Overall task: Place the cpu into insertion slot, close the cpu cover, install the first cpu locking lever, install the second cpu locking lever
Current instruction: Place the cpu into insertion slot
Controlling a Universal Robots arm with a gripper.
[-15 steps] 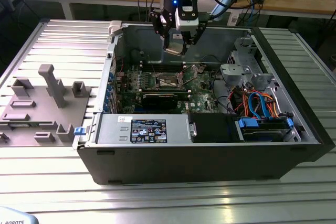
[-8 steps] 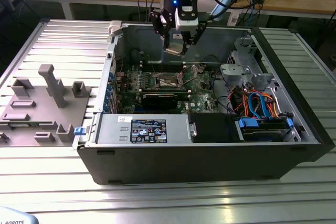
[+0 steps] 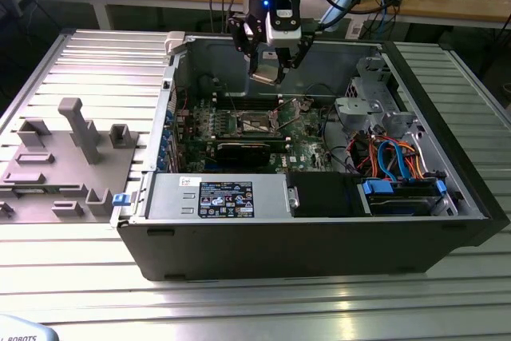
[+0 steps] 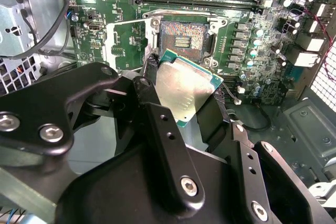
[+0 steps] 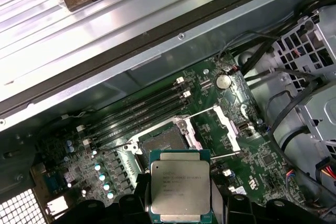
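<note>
Second wrist view: clenched with the black fingers (image 4: 152, 98) on two opposite edges of the cpu (image 4: 184, 85), silvery top showing, tilted and held clear of the green motherboard (image 4: 89, 45). Just beyond the fingers in both wrist views, poised short of the bare insertion slot (image 4: 182, 40) with its contact field uncovered, the cpu cover (image 4: 109, 45) swung open to one side of it. From the exterior view, hanging inside the open computer case (image 3: 319, 237) on the ribbed tabletop (image 3: 239, 301), above the slot and well apart from the grey drive cage (image 3: 367, 97) toward the exterior view's right.
</note>
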